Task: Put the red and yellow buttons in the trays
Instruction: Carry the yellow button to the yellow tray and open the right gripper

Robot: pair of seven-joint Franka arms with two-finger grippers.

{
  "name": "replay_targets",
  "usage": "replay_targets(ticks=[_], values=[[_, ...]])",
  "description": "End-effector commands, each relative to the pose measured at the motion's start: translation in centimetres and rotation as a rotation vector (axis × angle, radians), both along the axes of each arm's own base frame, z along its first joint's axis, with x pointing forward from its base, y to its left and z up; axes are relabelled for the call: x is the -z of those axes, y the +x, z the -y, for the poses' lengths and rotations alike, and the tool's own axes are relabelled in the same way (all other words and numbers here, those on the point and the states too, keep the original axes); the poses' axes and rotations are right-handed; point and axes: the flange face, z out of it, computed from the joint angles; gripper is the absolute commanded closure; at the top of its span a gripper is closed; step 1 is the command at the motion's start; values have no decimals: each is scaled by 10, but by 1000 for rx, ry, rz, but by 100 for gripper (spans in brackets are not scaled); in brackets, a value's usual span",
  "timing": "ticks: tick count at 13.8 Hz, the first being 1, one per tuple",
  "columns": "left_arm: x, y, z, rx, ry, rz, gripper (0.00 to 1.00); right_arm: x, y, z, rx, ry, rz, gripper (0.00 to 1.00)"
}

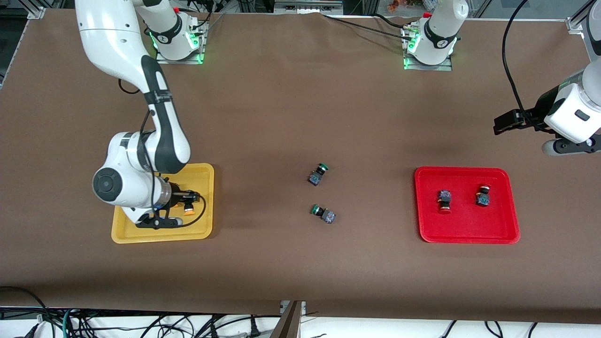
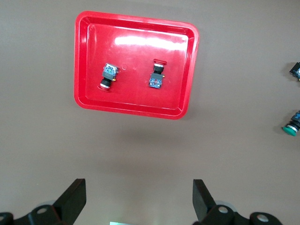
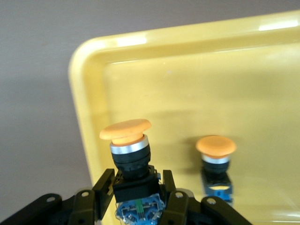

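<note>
My right gripper (image 1: pixel 188 201) (image 3: pixel 137 180) is low over the yellow tray (image 1: pixel 199 174) (image 3: pixel 187 70), shut on the dark body of a yellow-capped button (image 1: pixel 189 210) (image 3: pixel 125 130). Another yellow button (image 3: pixel 215 157) rests in that tray beside it; the arm hides most of it in the front view. Two red buttons (image 1: pixel 444 201) (image 1: pixel 482 195) lie in the red tray (image 1: pixel 465 172), also seen in the left wrist view as red buttons (image 2: pixel 108 76) (image 2: pixel 157 77) in the red tray (image 2: pixel 136 110). My left gripper (image 1: pixel 504 123) (image 2: pixel 139 199) hangs open and empty over bare table beside the red tray.
Two green-capped buttons (image 1: pixel 318 173) (image 1: pixel 324 213) lie on the brown table between the trays, one nearer the front camera than the other. They also show at the edge of the left wrist view as green buttons (image 2: pixel 295 70) (image 2: pixel 293 124).
</note>
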Motion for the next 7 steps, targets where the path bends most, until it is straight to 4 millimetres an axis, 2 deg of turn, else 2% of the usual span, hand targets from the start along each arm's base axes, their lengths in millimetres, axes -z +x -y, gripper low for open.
replay_targets(ticks=[1,2,4,5,7], values=[[1,3,-2,-8,-24,3,0,20,0,10,21,25,-14,61],[1,4,-2,-9,-25,3,0,28,0,13,28,19,-11,37],[-7,8,1,-4,-25,23,0,27,1,13,42,18,-9,17],[-4,10,1,-5,-28,18,0,25,2,12,42,18,-8,3],[-4,10,1,-4,-28,18,0,17,2,4,29,22,1,1]])
